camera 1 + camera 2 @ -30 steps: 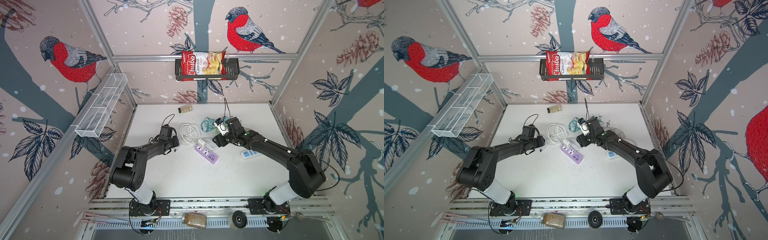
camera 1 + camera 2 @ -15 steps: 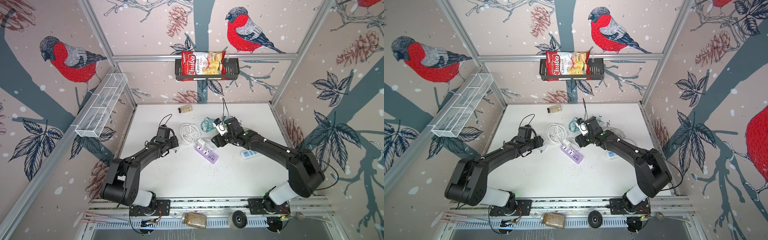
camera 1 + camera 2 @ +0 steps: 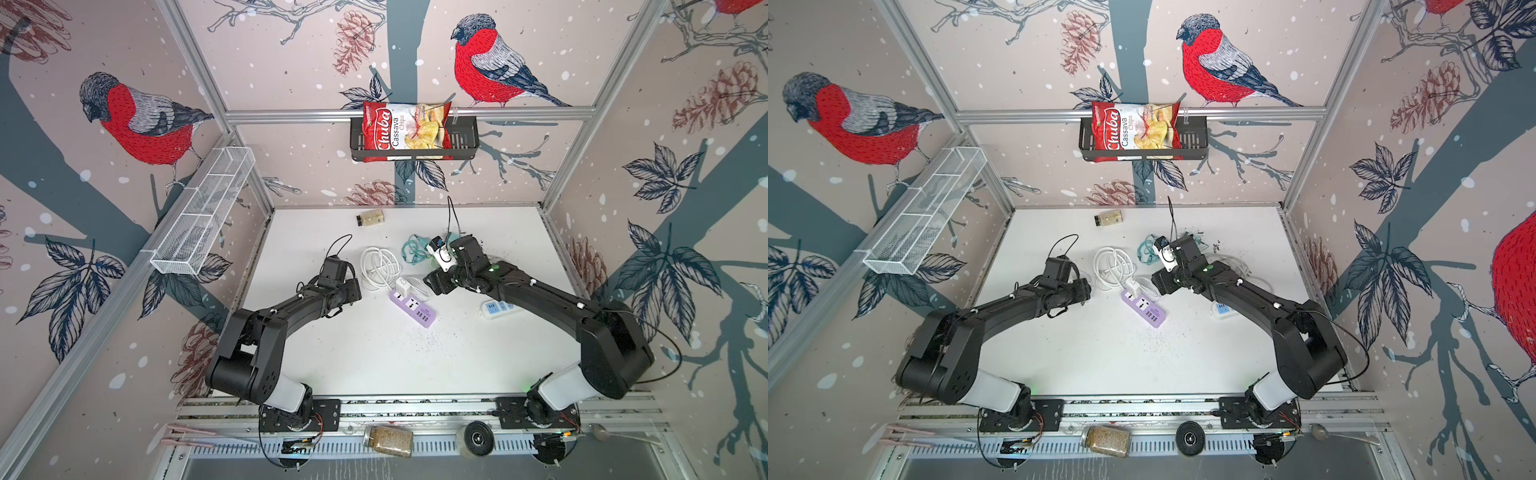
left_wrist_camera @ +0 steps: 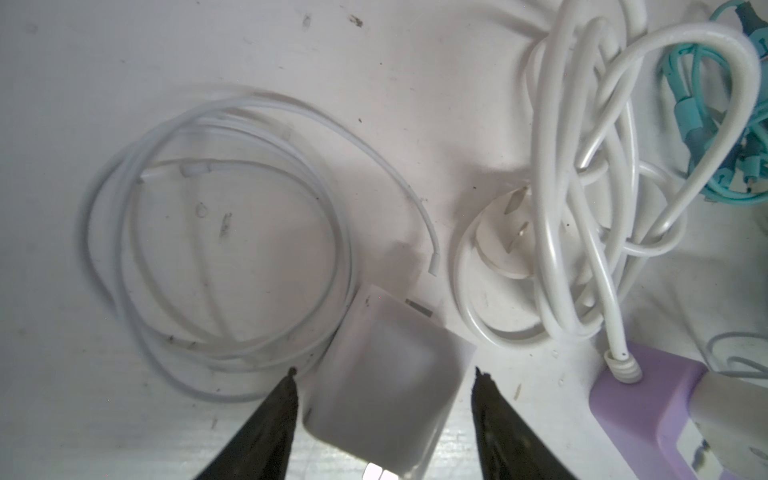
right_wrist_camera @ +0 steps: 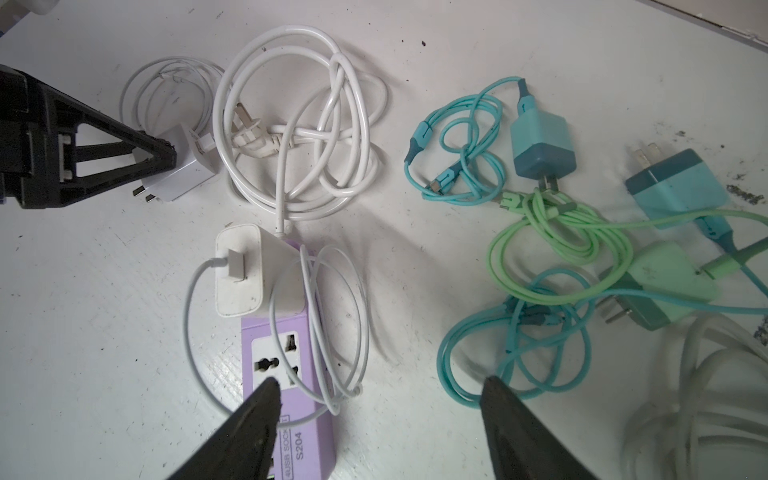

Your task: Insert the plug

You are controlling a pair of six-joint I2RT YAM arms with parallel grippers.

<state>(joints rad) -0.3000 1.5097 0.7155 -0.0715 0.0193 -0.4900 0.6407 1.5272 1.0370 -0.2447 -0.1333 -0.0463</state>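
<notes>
Over on the left half of the tabletop (image 3: 374, 365), the left gripper (image 4: 384, 376) sits low over a small white charger cube (image 4: 399, 361). Its fingers (image 4: 266, 428) stand apart, one either side of the cube, straddling it rather than squeezing it. The cube lies flat on the tabletop with its prongs pointing out sideways, not in any socket, and a thin white cable coil (image 4: 216, 232) is looped just beside it.

Next to that is a thick white cord (image 5: 299, 124), bundled in a loose tangle with its three-pin plug (image 5: 249, 133) lying among the loops — this cord runs into the end of the purple power strip (image 5: 301, 440). The strip lies at a slant near the middle of the tabletop, close to the cube but not touching it. A white adapter (image 5: 249, 270) is already seated at the strip's cord end, and the universal socket beside it is free and facing up.

The right gripper (image 5: 380, 388) hovers above that strip with its fingers spread wide and nothing between them — one tip over the purple body, the other over a teal cable loop. Beyond it lies a jumble of teal chargers (image 5: 540, 145) and a green cable (image 5: 561, 232). A blue-and-white power strip (image 3: 496, 308) pokes out from under the right arm.
</notes>
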